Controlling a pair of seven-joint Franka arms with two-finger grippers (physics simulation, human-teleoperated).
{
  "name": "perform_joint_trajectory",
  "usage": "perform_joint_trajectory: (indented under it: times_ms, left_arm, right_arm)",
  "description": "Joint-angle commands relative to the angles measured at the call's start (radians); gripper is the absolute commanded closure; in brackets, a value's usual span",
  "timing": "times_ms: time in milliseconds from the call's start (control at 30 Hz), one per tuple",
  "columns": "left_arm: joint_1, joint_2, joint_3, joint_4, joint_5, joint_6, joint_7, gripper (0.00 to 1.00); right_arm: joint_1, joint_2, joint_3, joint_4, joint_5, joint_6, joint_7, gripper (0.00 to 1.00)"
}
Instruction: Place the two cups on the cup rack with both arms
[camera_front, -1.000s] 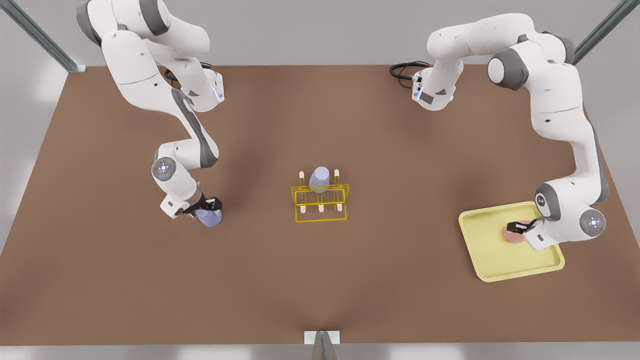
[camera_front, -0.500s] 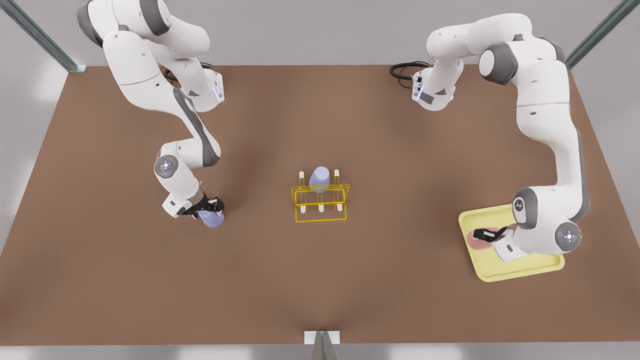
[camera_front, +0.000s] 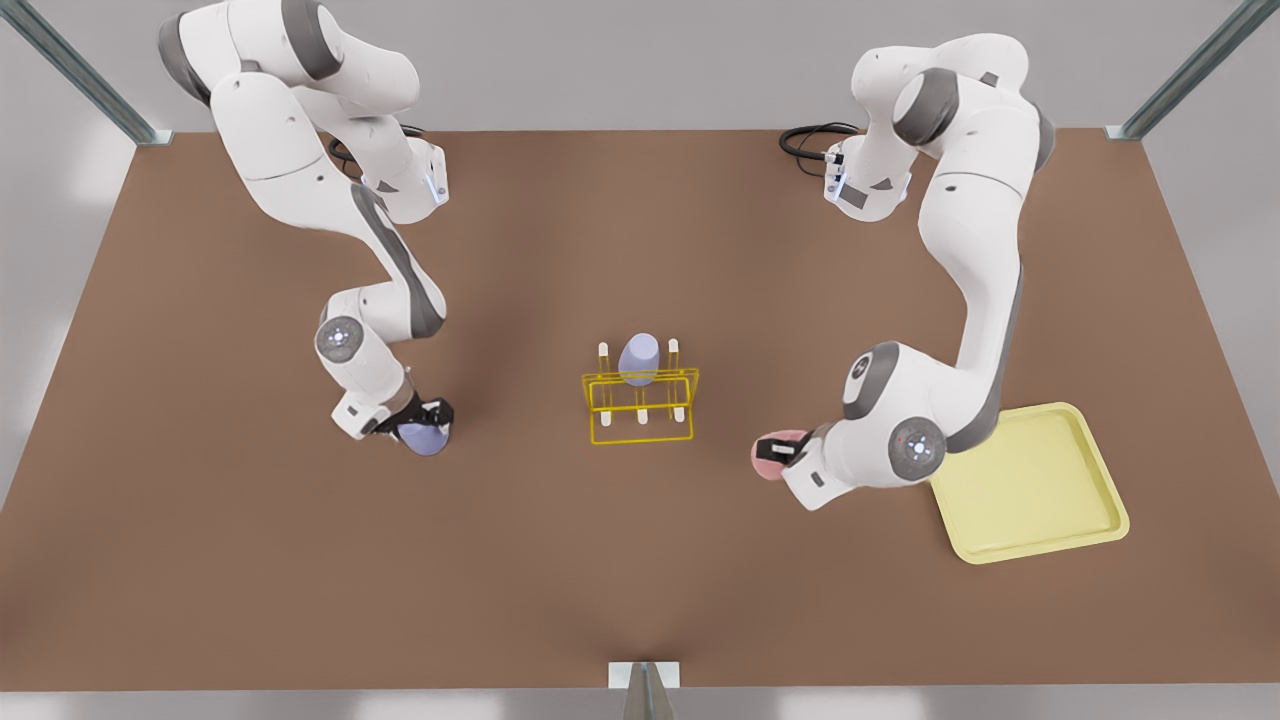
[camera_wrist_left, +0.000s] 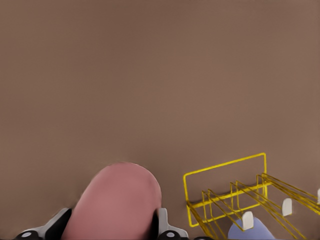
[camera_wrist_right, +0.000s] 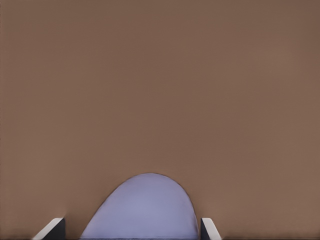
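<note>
Lower right of centre in the front view, the left gripper (camera_front: 790, 452) clasps the salmon cup (camera_front: 770, 453) above the table (camera_front: 640, 560), beside the pale tray (camera_front: 1030, 480). Left of centre, the right gripper (camera_front: 420, 420) grips a lavender cup (camera_front: 422, 438). Farther back, mid-frame, the cup rack (camera_front: 640, 405) carries another lavender cup (camera_front: 638, 360) on a peg.

Salmon-pink tapered cup (camera_front: 772, 453) clamped in left tool (camera_front: 790, 452), near bright-yellow wire rack (camera_front: 641, 404). Lavender tapered cup (camera_front: 422, 437) clamped in right tool (camera_front: 425, 414).
</note>
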Motion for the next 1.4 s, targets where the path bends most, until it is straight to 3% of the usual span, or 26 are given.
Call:
perform_joint_trajectory:
  times_ms: [0, 267, 567, 633, 667, 800, 867, 933, 1033, 1067, 1100, 1133, 1367]
  left_arm:
    - [-0.029, 0.003, -0.005, 0.016, -0.018, -0.009, -0.731, 0.13]
    - [-0.150, 0.008, -0.024, 0.016, -0.013, 0.023, -0.908, 0.13]
    - [-0.204, 0.054, -0.019, 0.029, 0.013, 0.121, -0.929, 0.13]
    - [-0.205, 0.058, -0.019, 0.027, 0.015, 0.123, -0.931, 0.10]
    - [-0.205, 0.061, -0.019, 0.027, 0.019, 0.123, -0.931, 0.00]
    - [-0.188, 0.052, -0.017, 0.032, 0.027, 0.095, -0.926, 0.00]
    - [-0.067, 0.006, -0.019, 0.110, 0.094, -0.225, -0.687, 0.00]
    - [0.097, -0.083, -0.019, 0.174, 0.225, -0.525, -0.131, 0.00]
    - [0.278, -0.182, -0.025, 0.174, 0.311, -0.591, 0.318, 0.00]
    - [0.235, -0.238, -0.022, 0.161, 0.337, -0.661, 0.316, 0.00]
    - [0.149, -0.452, 0.097, -0.135, 0.306, -0.484, 0.316, 0.00]
    - [-0.026, -0.661, 0.320, -0.424, 0.211, -0.304, 0.316, 0.00]
    - [-0.024, -0.617, 0.322, -0.379, 0.182, -0.456, 0.319, 0.00]
  right_arm:
    - [0.001, -0.002, 0.000, -0.004, 0.001, -0.002, -0.002, 0.00]
    - [-0.002, 0.009, -0.001, 0.008, 0.001, 0.000, -0.016, 0.00]
    - [0.000, 0.012, -0.001, 0.011, 0.001, 0.000, -0.021, 0.20]
    - [-0.003, 0.010, -0.001, 0.013, 0.001, 0.000, -0.024, 0.20]
    - [-0.005, 0.010, -0.001, 0.013, 0.001, -0.002, -0.028, 0.20]
    - [-0.006, 0.002, -0.001, 0.013, -0.002, -0.010, -0.030, 0.20]
    - [-0.005, -0.005, 0.000, 0.013, -0.003, -0.017, -0.036, 0.20]
    - [-0.005, -0.017, 0.011, 0.013, -0.005, -0.017, -0.036, 0.20]
    - [-0.010, -0.044, 0.039, 0.019, 0.000, -0.017, -0.034, 0.20]
    - [-0.010, -0.051, 0.051, 0.028, 0.001, -0.017, -0.034, 0.19]
    - [-0.011, -0.053, 0.060, 0.034, 0.001, -0.017, -0.034, 0.20]
    - [-0.011, -0.057, 0.071, 0.043, 0.003, -0.017, -0.034, 0.20]
    - [-0.010, -0.059, 0.187, 0.128, 0.078, -0.017, -0.028, 0.19]
